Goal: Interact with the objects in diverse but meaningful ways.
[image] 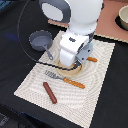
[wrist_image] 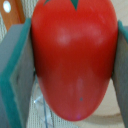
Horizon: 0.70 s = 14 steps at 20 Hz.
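Striped mat (image: 95, 90) on dark table; over plate (image: 75, 73), gripper (wrist_image: 70, 65) clamped on tomato (wrist_image: 75, 55), pads (wrist_image: 15, 70) flush on both sides, probably for lifting. Sausage (image: 49, 92) lying apart.

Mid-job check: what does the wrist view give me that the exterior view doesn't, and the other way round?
Only the wrist view shows the red tomato pressed between the two finger pads, close up. Only the exterior view shows the layout: grey saucepan, brown sausage, fork and the placemat, with the arm over the tan plate. Both show the gripper, though in the exterior view the arm hides its fingers and the tomato.
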{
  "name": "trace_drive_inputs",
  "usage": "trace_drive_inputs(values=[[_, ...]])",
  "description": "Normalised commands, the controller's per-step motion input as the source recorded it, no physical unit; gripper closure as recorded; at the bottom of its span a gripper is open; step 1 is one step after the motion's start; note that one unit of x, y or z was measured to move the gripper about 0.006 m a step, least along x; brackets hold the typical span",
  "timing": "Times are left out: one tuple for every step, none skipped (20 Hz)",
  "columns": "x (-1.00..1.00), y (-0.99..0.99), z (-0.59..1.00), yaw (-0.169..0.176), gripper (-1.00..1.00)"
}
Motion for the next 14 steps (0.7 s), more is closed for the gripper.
trace_drive_inputs(values=[[-0.16, 0.05, 0.93, -0.051, 1.0], [-0.16, 0.07, 0.93, -0.047, 1.0], [-0.2, 0.09, 0.97, -0.045, 1.0], [-0.23, 0.11, 1.0, -0.044, 1.0], [-0.28, 0.09, 1.0, -0.041, 1.0], [-0.34, 0.1, 1.0, -0.043, 1.0], [-0.38, 0.16, 0.99, -0.033, 1.0], [-0.49, 0.22, 0.86, -0.023, 1.0], [-0.61, 0.27, 0.68, -0.017, 1.0], [-0.71, 0.27, 0.5, -0.007, 1.0], [-0.79, 0.28, 0.32, 0.0, 1.0], [-0.78, 0.3, 0.15, 0.0, 1.0], [-0.77, 0.29, 0.03, 0.0, 1.0], [-0.73, 0.27, 0.0, 0.0, 1.0]])
